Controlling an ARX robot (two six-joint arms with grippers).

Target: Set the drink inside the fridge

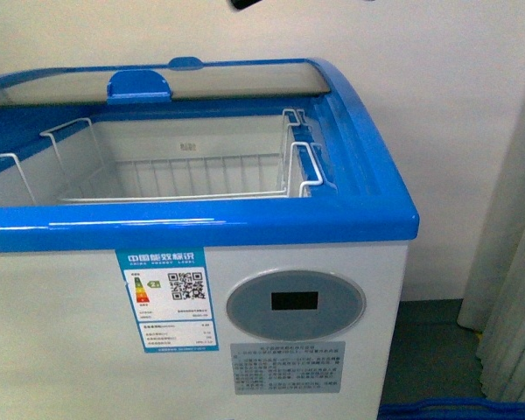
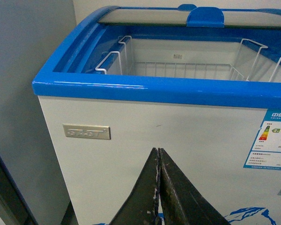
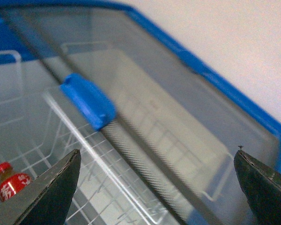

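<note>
Right wrist view: hovering, right pincer (image 3: 157,180) spread apart above white blue-rimmed chest fridge (image 3: 234,93), small red-capped drink bottle (image 3: 10,182) lying in wire basket (image 3: 107,187) beside one finger. Left pincer (image 2: 159,187) pressed together.

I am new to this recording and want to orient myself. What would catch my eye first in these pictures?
The white chest freezer with its bright blue rim fills the front view, its glass lid slid back by the blue handle. Inside, the small red-capped drink bottle lies in a white wire basket. The right gripper is open above the interior; the left gripper is shut, facing the freezer's front.
</note>
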